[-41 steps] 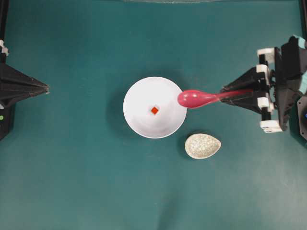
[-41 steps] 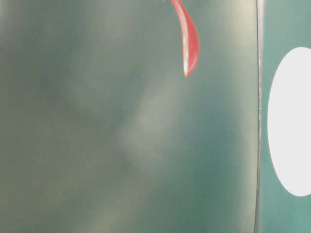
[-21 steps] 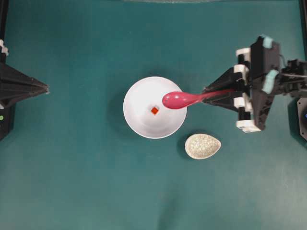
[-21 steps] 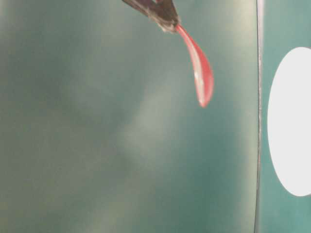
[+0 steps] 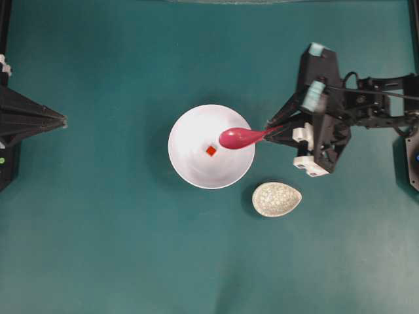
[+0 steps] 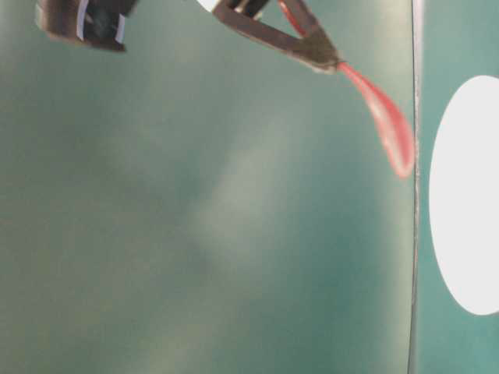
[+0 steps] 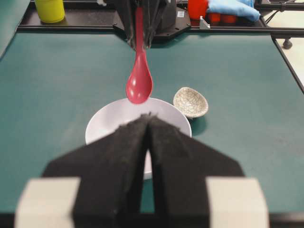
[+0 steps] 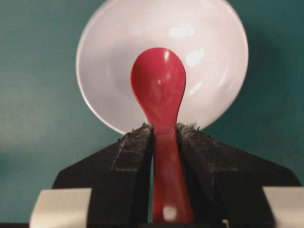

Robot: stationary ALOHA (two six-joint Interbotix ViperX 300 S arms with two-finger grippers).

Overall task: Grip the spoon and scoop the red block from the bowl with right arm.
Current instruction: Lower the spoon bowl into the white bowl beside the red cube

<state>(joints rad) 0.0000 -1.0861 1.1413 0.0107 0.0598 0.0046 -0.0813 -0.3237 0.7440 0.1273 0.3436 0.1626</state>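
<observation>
The white bowl [image 5: 196, 160] stands mid-table with the tiny red block [image 5: 211, 151] in its middle. My right gripper [image 5: 270, 128] is shut on the handle of the pink-red spoon [image 5: 237, 138]. The spoon's oval end hangs over the bowl's right side, just right of the block and apart from it. In the right wrist view the spoon [image 8: 159, 85] sticks out between the fingers [image 8: 137, 142] toward the bowl [image 8: 104, 57] and hides the block. My left gripper [image 5: 62, 120] rests shut at the left edge, empty. The left wrist view has the spoon [image 7: 139, 83] tilted down above the bowl [image 7: 107, 124].
A speckled oval dish [image 5: 276, 199] sits on the green mat just below and right of the bowl, also visible as the crackled dish [image 7: 190, 101] in the left wrist view. A yellow cup [image 7: 50, 9] and red and blue items line the table's far edge behind the right arm.
My right arm has carried the spoon leftward, from beside the bowl's right rim to over its inside, and tipped its oval end downward. The left arm and the block have not moved.
</observation>
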